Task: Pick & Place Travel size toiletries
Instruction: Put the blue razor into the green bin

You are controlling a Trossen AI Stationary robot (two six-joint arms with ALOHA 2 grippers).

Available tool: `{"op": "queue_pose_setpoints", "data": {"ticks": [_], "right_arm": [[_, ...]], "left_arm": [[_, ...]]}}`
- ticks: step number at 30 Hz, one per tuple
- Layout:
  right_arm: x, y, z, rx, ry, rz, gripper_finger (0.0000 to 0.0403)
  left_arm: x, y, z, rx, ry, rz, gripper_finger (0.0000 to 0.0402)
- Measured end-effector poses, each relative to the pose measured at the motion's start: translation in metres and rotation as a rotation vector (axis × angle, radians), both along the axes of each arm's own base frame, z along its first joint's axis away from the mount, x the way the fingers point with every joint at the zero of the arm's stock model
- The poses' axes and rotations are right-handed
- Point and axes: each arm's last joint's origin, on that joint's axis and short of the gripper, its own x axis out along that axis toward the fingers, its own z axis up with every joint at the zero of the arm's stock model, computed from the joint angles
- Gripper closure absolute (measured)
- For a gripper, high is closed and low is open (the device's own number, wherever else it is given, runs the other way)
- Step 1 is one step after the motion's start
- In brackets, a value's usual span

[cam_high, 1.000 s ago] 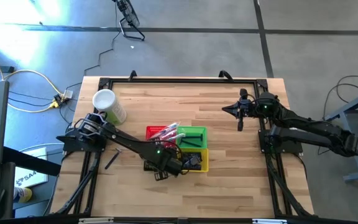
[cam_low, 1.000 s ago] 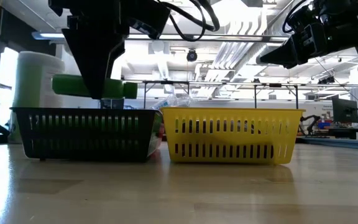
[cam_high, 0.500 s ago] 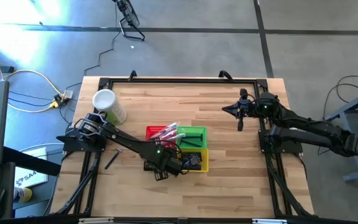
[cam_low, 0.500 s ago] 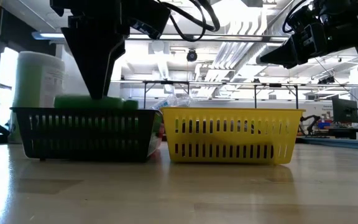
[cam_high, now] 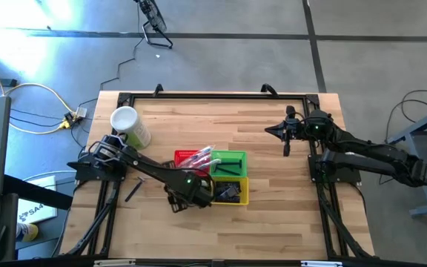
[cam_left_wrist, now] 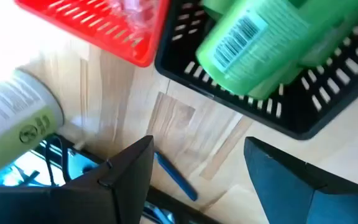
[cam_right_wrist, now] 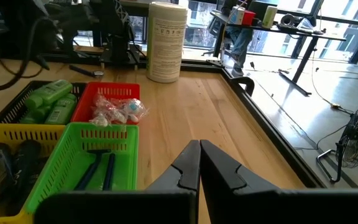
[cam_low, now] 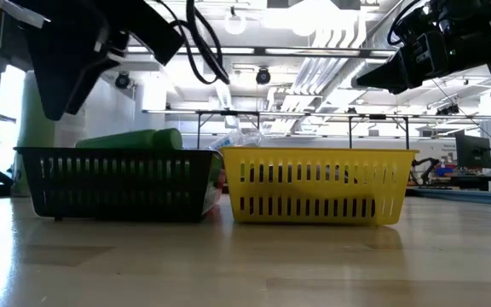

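Observation:
Several bright green mini bottles [cam_left_wrist: 253,43] lie in the black basket [cam_low: 113,183]; the top one [cam_low: 130,139] shows above its rim. My left gripper [cam_left_wrist: 197,180] is open and hangs above the table just left of that basket [cam_high: 178,199], holding nothing. Dark tubes [cam_right_wrist: 5,158] lie in the yellow basket [cam_low: 318,183], blue sticks [cam_right_wrist: 98,168] in the green basket [cam_high: 232,158], and clear packets [cam_right_wrist: 117,111] in the red basket [cam_high: 187,157]. One blue stick [cam_left_wrist: 176,177] lies flat on the table beside the black basket. My right gripper [cam_right_wrist: 199,163] is shut and waits high at the table's right far part [cam_high: 273,130].
A white round cup [cam_high: 128,124] stands upright at the table's left far part. The four baskets stand packed together at the table's middle. Bare wood lies along the near edge and between the baskets and my right arm.
My left gripper lowered a green bottle into the black basket and let go. The bottle now lies on the others there. The gripper then rose and moved toward the table's left, off the basket.

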Motion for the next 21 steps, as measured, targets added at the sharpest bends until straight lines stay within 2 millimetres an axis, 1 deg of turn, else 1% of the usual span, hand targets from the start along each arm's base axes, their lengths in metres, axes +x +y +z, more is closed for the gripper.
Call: {"op": "queue_pose_setpoints", "data": {"ticks": [3,9,12,15,17,19,21], "right_arm": [[0.0000,0.0000,0.0000,0.000,0.000,0.000,0.0400],[0.0000,0.0001,0.0000,0.000,0.000,0.000,0.0400],[0.0000,0.0000,0.0000,0.000,0.000,0.000,0.0400],[0.0000,0.0000,0.0001,0.000,0.000,0.000,0.0400],[0.0000,0.0000,0.0001,0.000,0.000,0.000,0.0400],[0.0000,0.0000,0.0000,0.000,0.000,0.000,0.0400],[0.0000,0.0000,0.0001,0.000,0.000,0.000,0.0400]], "left_arm": [[0.0011,-0.0005,-0.0003,0.002,-0.020,0.047,0.0158],[0.0039,-0.0022,-0.0013,-0.028,-0.046,0.057,0.0158],[0.0045,-0.0026,-0.0015,-0.039,-0.048,0.035,0.0158],[0.0049,-0.0027,-0.0016,-0.060,-0.038,-0.041,0.0158],[0.0060,-0.0031,-0.0019,-0.062,-0.051,-0.033,0.0158],[0.0064,-0.0036,-0.0020,-0.061,-0.062,0.015,0.0158],[0.0063,-0.0052,-0.0022,-0.065,-0.061,-0.046,0.0158]]}}
